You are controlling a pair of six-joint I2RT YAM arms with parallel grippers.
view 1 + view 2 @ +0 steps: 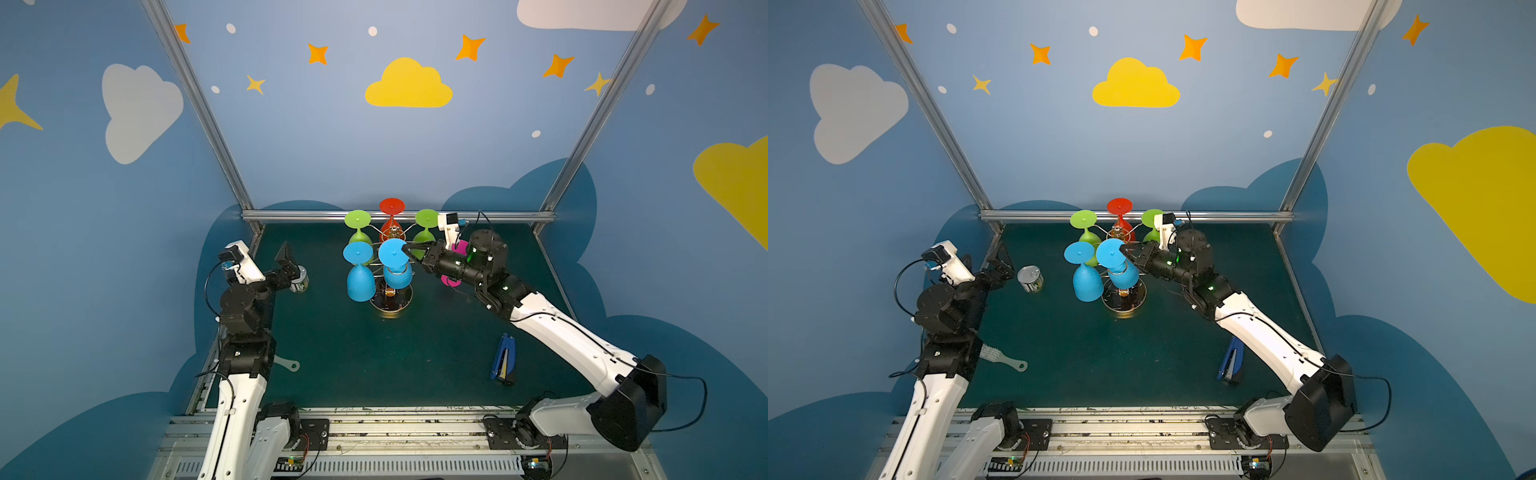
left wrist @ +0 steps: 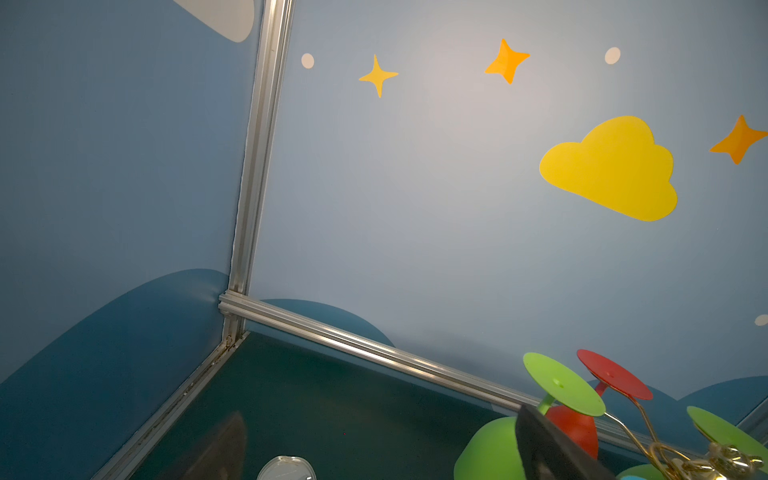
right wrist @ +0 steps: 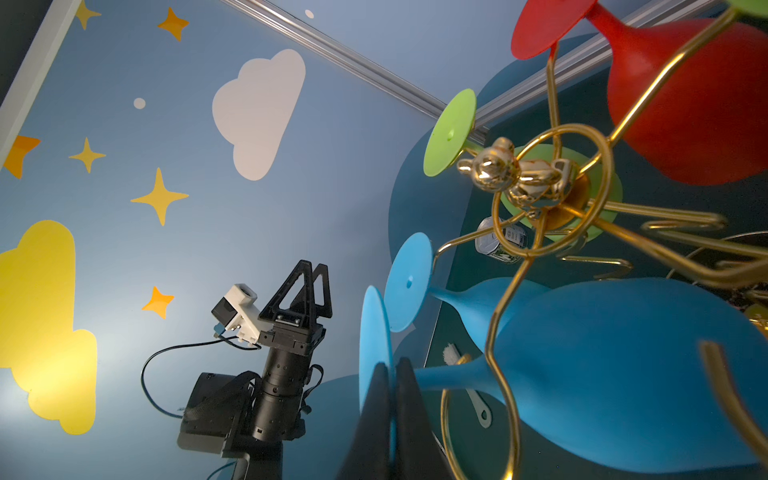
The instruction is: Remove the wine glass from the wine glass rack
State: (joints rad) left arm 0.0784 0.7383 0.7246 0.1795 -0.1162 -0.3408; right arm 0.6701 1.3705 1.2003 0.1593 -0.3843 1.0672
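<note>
Right gripper [image 1: 409,249] pinched on the foot of the blue wine glass [image 1: 397,272], which hangs on the wine glass rack [image 1: 390,308].

I see the glass hanging bowl-down on a front arm of the gold rack, mid-frame in both top views, with my right jaws closed narrow on the rim of its round foot. A second blue glass [image 1: 359,284] hangs just left of it, and a green glass [image 1: 359,237] and a red glass [image 1: 391,228] hang behind. My left gripper [image 1: 286,258] stands spread wide at centre left, holding nothing, beside a tin can [image 1: 300,284].

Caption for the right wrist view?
Right pincer shut on the foot of a blue wine glass hanging upside down on the gold rack.
</note>
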